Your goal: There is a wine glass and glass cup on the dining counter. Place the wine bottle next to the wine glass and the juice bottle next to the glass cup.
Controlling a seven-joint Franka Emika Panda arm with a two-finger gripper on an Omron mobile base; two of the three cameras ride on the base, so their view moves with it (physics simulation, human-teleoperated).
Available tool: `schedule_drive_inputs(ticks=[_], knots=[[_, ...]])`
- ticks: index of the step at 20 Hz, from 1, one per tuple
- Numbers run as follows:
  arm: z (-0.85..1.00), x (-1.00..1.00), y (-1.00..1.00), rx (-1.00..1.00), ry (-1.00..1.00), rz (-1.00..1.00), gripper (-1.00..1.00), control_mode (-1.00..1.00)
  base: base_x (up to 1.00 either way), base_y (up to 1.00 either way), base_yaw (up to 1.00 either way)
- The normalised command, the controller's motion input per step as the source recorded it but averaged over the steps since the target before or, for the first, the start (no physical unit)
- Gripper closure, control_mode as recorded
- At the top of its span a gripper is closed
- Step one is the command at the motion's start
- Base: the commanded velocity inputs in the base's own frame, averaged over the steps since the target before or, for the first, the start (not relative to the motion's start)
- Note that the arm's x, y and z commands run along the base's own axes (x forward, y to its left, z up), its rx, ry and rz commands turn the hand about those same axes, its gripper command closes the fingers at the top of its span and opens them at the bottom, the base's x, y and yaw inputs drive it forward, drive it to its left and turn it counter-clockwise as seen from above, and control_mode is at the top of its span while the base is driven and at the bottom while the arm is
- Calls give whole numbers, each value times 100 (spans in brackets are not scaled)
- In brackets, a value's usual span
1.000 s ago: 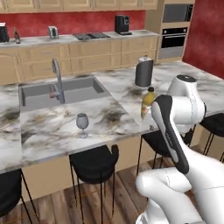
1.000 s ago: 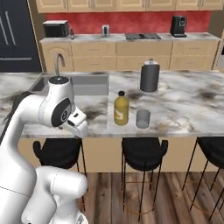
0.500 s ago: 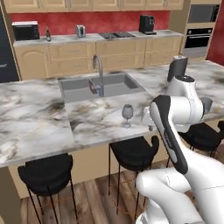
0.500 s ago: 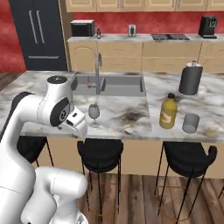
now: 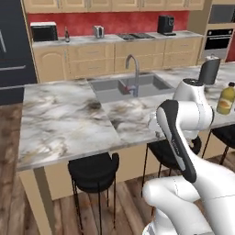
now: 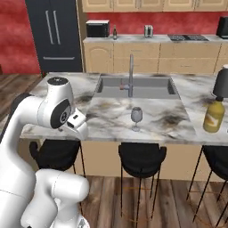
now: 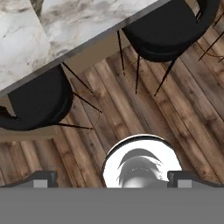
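Note:
The wine glass (image 6: 136,116) stands near the front of the dining counter (image 6: 111,116), before the sink. Far to its right stands the juice bottle (image 6: 213,116) (image 5: 225,98), yellow-orange with a black cap. A small dark bottle, seemingly the wine bottle (image 6: 115,32) (image 5: 67,34), stands on the back wall counter beside the microwave. The glass cup is out of view. My gripper (image 7: 113,180) is open and empty; it points down at the wooden floor in front of the counter, with fingertips (image 7: 43,179) wide apart. My hand (image 6: 75,124) hangs at the counter's front edge, left of the wine glass.
A tall dark cylinder with a silver top (image 6: 221,84) (image 5: 209,71) stands behind the juice bottle. The grey sink (image 6: 133,87) and faucet (image 5: 134,73) sit mid-counter. Black stools (image 6: 141,156) (image 5: 94,170) (image 7: 39,103) line the front edge. A dark fridge (image 6: 55,35) stands back left.
The base has driven left along the counter, so the whole scene has shifted right in both base views and the glass cup has left the picture. The gripper has stayed open.

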Motion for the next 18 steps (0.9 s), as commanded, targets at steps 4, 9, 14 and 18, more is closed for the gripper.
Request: schedule_drive_inputs(ticks=[4, 9, 14, 18], knots=[[0, 0, 0, 0, 0, 0, -100, 100, 9, 83, 0], [0, 0, 0, 0, 0, 0, -100, 100, 19, 84, 0], [0, 0, 0, 0, 0, 0, -100, 100, 23, 84, 0], [0, 0, 0, 0, 0, 0, -100, 100, 24, 82, -1]])
